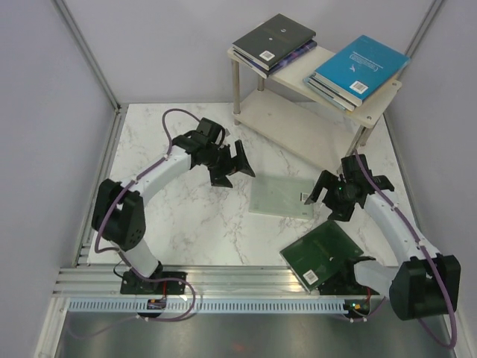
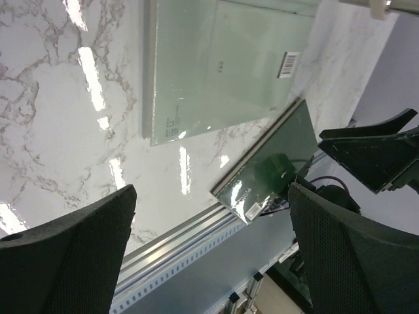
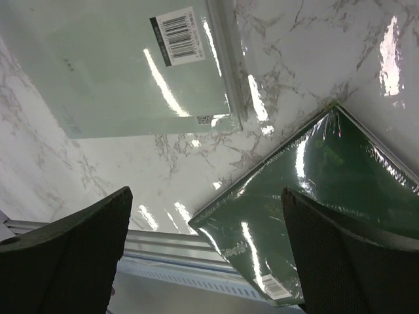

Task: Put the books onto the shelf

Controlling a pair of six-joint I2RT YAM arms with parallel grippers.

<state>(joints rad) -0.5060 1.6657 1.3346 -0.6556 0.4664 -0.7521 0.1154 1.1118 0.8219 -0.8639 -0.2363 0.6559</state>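
Left gripper [image 1: 232, 168] and right gripper [image 1: 333, 195]: both spread wide, holding nothing.
Nearest, the dark green book [image 1: 322, 253] lies cornerwise over the front rail [image 1: 223, 277]; past it the pale mint book [image 1: 279, 198] lies flat between the grippers, long side running left to right (the right one is plainly closer, just beside its barcode end). Farthest, the shelf [image 1: 294, 76] carries a black-topped stack [image 1: 274, 39] and a blue-topped stack [image 1: 359, 67].
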